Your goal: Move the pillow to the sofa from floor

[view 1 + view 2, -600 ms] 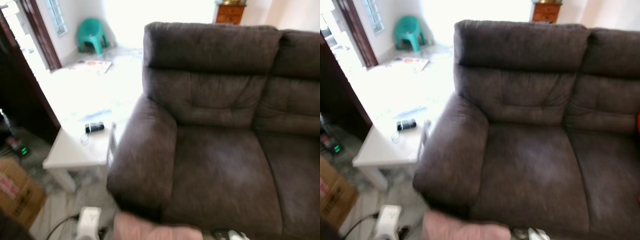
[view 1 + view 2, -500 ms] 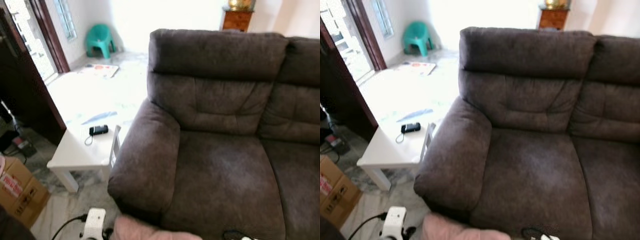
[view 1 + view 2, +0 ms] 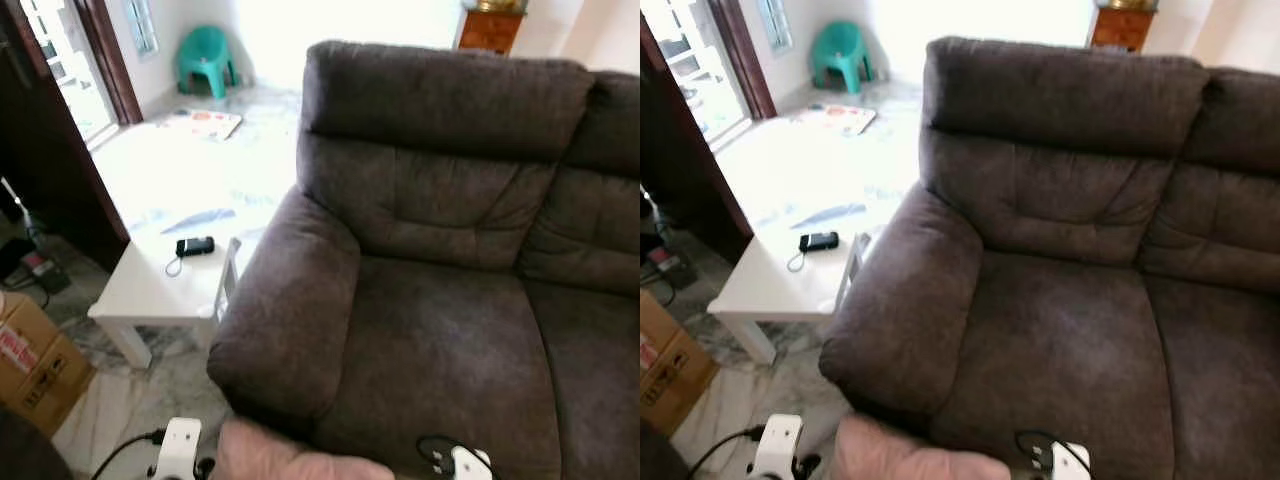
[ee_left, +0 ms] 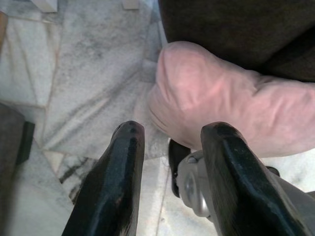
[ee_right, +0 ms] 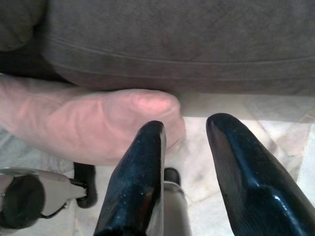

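Nearest, at the lower edge of the head views: pink pillow [image 3: 285,462], lying on the marble floor [image 4: 83,88] and pressed against the front of the brown sofa [image 3: 440,330], below the seat cushion and the sofa's left armrest [image 3: 290,320]. Not yet on the seat.

Left wrist view: left gripper [image 4: 170,177] at one end of the pillow [image 4: 221,108], black fingers [image 4: 115,182] spread apart with the pillow end just beyond the tips; no clamp on the fabric visible. Grey leg of the robot's base seen beside the pillow.

Right wrist view: right gripper [image 5: 184,162] at the opposite end of the pillow [image 5: 83,118], fingers [image 5: 140,172] likewise parted, one finger lying against the pillow's rounded end, the other over bare floor [image 5: 275,123]. Pillow thus lying between the two grippers rather than pinched by either.

Head views, either side of the pillow: white wrist housing of the left arm [image 3: 178,447] with a black cable, and that of the right arm [image 3: 462,464] over the seat front edge.

Left of the sofa: cardboard box [image 3: 30,365] on the floor; white side table [image 3: 160,290] touching the armrest, bearing a small black device [image 3: 194,246] with a cord.

Farther: papers [image 3: 195,123] on the bright floor, teal plastic chair [image 3: 207,60] by the wall, wooden cabinet [image 3: 492,28] behind the sofa back.
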Robot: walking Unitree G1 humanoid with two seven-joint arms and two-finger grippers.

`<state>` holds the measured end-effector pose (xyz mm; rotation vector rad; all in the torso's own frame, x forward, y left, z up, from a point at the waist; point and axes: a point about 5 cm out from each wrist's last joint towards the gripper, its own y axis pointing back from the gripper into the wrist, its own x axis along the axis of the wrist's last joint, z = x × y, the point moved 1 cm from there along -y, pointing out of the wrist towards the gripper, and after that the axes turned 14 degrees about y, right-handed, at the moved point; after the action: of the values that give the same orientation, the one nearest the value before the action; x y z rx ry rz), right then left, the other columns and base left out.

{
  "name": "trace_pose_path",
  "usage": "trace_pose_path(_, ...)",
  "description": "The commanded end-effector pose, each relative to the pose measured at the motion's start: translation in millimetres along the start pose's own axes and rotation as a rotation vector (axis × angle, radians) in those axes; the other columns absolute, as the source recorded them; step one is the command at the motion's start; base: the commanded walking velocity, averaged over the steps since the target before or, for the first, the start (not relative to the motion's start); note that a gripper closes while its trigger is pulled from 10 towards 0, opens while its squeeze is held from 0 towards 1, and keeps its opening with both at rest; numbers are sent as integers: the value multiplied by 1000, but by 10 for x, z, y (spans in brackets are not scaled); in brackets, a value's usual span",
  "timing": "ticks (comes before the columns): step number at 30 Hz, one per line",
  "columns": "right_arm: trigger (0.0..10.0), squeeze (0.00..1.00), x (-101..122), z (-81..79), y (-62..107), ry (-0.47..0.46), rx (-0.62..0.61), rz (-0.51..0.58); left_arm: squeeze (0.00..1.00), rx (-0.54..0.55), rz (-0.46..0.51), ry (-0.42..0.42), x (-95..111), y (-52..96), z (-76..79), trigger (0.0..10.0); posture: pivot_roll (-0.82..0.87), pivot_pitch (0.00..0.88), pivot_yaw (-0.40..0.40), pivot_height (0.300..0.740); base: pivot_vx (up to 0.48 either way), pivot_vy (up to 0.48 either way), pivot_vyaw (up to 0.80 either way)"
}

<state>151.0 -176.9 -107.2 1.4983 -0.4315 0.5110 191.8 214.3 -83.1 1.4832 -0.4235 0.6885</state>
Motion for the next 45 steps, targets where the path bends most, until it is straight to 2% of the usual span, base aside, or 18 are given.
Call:
trace_pose_path(1,10000,0,-33,16,6,6,-10,-18,0,1,0,-8,-9,2,-1,10000,58,0,-50,740,0,0,0)
trace_pose_path(9,10000,0,-20,-40,-3,7,-5,-22,0,-1,2,16,-17,5,1,10000,57,0,-48,740,0,0,0)
trace_pose_path(14,10000,0,-101,58,29,4,-17,-34,0,-2,-5,23,-25,5,-1,10000,57,0,-48,740,0,334,0)
trace_pose_path(20,10000,0,-94,76,30,6,-19,-27,0,0,-5,24,-25,6,-5,10000,57,0,-47,740,0,453,0)
trace_pose_path(30,10000,0,0,-18,-4,9,-7,-8,0,-3,-3,14,-18,5,-3,10000,58,0,-47,740,0,0,0)
trace_pose_path(39,10000,0,-100,-83,20,10,0,-32,0,-4,-5,11,-23,7,-8,10000,57,0,-46,740,0,0,0)
trace_pose_path(45,10000,0,-184,54,56,8,-12,-45,0,-6,-1,15,-22,8,-7,10000,59,0,-47,740,0,0,0)
